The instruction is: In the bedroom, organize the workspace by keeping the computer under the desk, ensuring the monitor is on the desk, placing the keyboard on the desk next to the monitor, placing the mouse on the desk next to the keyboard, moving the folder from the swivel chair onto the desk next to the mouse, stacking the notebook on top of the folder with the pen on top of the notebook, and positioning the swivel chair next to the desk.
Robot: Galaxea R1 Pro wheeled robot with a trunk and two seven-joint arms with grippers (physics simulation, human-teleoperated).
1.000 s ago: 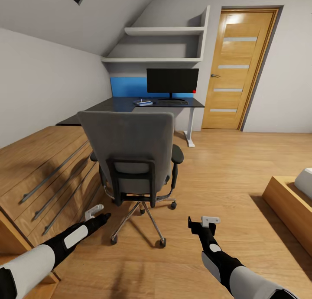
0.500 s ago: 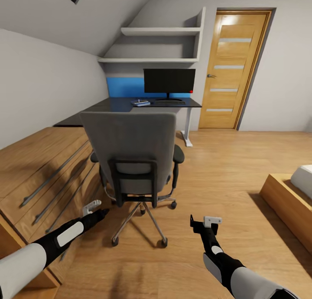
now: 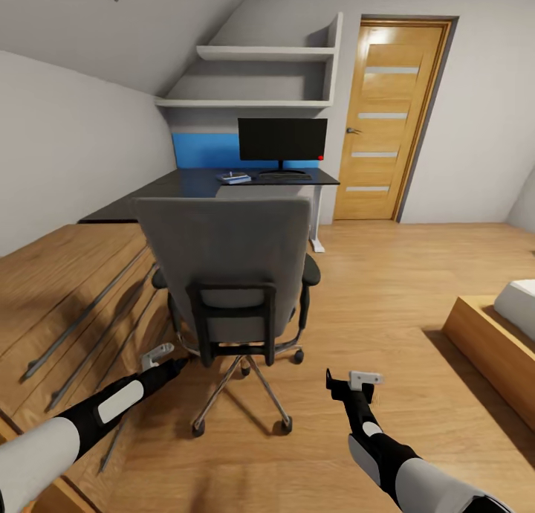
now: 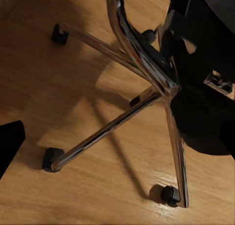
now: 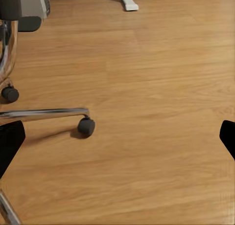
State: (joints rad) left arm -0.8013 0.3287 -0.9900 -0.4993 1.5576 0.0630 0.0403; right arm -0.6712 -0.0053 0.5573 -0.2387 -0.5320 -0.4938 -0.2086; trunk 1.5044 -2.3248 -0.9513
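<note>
In the bedroom, low wooden drawer cabinets (image 3: 67, 290) line the left wall. The left gripper (image 3: 158, 355), its jaw state unreadable, hovers beside the swivel chair (image 3: 232, 264), whose back faces the camera. Behind it, the desk (image 3: 186, 186) carries monitor (image 3: 282, 140) and keyboard (image 3: 284, 176). The right gripper (image 3: 355, 380) hangs over bare floor, fingers parted.

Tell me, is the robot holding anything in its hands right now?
No. The left gripper and right gripper are both empty, hanging low behind the swivel chair without touching it.
</note>
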